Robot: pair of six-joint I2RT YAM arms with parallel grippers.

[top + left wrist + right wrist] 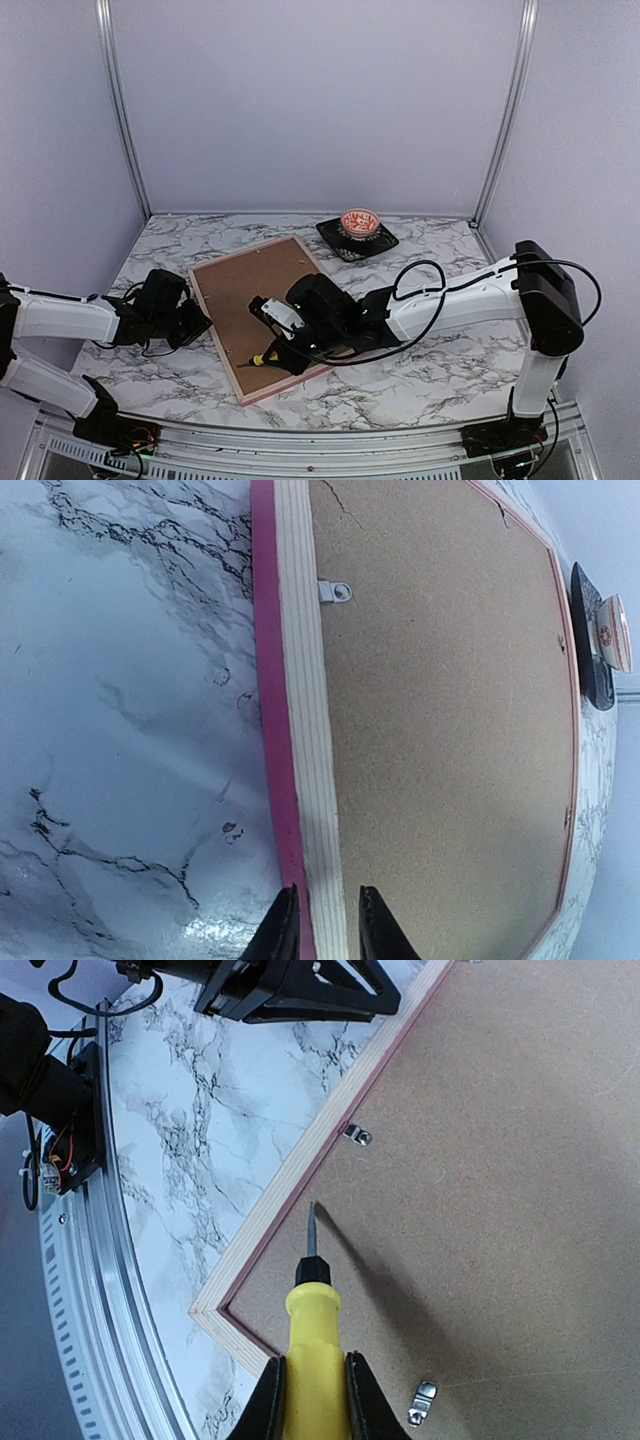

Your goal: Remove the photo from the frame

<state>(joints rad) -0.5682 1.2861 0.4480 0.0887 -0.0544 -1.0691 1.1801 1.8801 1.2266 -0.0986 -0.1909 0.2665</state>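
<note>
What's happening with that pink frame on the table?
The frame lies face down, brown backing board up. The right gripper holds a yellow screwdriver, its tip over the board near a metal tab by the near corner. The left gripper straddles the frame's rim. The backing is still in; no photo shows.

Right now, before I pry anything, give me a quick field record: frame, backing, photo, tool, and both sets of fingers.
frame: lying face-down, pink rim
backing board: in place, facing up
photo: not visible
metal tabs: at the board's edge
screwdriver: yellow handle, tip by the board's edge, near a tab
right fingers: shut on the screwdriver handle
left fingers: either side of the frame's rail, grip unclear
</note>
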